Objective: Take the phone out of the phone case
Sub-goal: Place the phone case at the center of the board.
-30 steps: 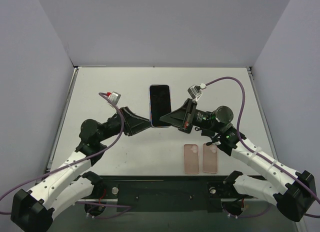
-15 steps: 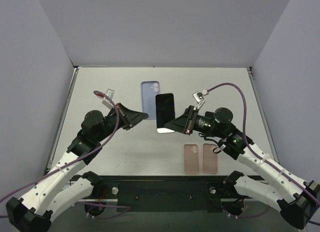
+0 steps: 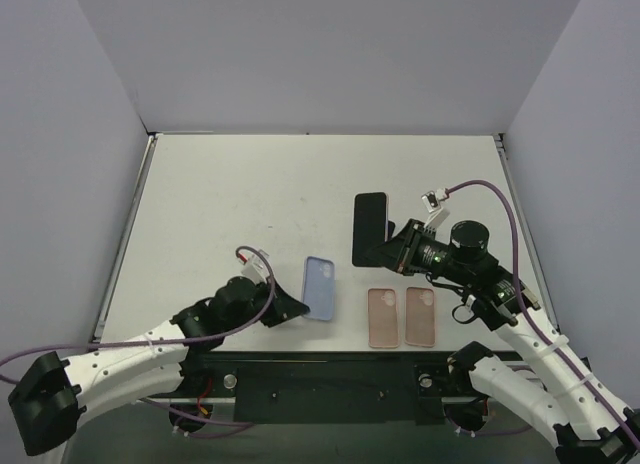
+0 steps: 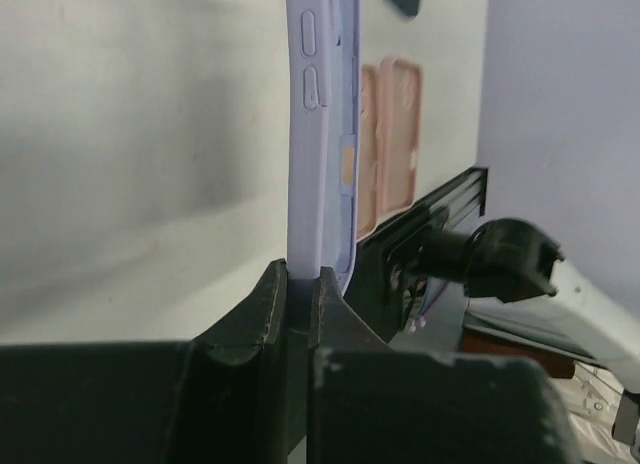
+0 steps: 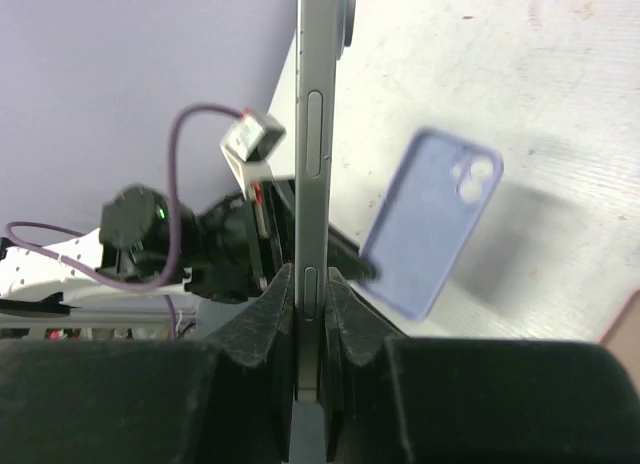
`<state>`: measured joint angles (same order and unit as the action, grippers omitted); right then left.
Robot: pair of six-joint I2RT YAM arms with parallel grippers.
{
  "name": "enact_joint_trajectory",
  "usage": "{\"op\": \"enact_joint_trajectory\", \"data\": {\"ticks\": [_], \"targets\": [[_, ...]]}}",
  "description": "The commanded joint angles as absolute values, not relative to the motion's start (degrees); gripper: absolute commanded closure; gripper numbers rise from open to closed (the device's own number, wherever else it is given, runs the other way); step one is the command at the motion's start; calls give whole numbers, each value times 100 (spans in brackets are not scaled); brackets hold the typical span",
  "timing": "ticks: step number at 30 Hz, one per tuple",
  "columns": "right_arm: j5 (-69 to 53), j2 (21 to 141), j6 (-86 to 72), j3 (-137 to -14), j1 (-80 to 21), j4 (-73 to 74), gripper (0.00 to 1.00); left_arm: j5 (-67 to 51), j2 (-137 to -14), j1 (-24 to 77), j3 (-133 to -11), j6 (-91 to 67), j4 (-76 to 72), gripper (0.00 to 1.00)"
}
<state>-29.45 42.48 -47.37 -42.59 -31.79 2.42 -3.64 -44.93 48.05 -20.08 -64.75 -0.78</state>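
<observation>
The black phone [image 3: 369, 229] is out of its case. My right gripper [image 3: 392, 246] is shut on its lower edge and holds it above the table's right middle. In the right wrist view the phone [image 5: 316, 134] stands edge-on between the fingers. The lilac phone case [image 3: 319, 286] is empty. My left gripper [image 3: 291, 308] is shut on its lower edge and holds it low near the table's front. In the left wrist view the case [image 4: 320, 134] rises edge-on from the jaws. It also shows in the right wrist view [image 5: 432, 222].
Two pink phone cases [image 3: 381, 317] [image 3: 420, 315] lie side by side on the table near the front edge, right of the lilac case. A black base rail [image 3: 330, 379] runs along the front. Grey walls close in the white table [image 3: 220, 204].
The phone and case have come apart. My left gripper carried the lilac case down toward the front edge. My right gripper moved the phone to the right.
</observation>
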Motion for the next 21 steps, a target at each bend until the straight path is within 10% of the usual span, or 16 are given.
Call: {"op": "enact_joint_trajectory", "data": {"ticks": [1,9,21], "targets": [[-2795,4201,-4412,-4632,-2988,211,100,708,-4605,5887,-1337,-7864,-1308,100],[-2804,4359,-4456,-4562,-2918,44,100,1810,-6511,7269,-756,-9026,-4381,100],[-2813,4614,-4860,-4052,-2900,-773,100,1354,-7981,7488,-1292,-9281,-4897,100]]}}
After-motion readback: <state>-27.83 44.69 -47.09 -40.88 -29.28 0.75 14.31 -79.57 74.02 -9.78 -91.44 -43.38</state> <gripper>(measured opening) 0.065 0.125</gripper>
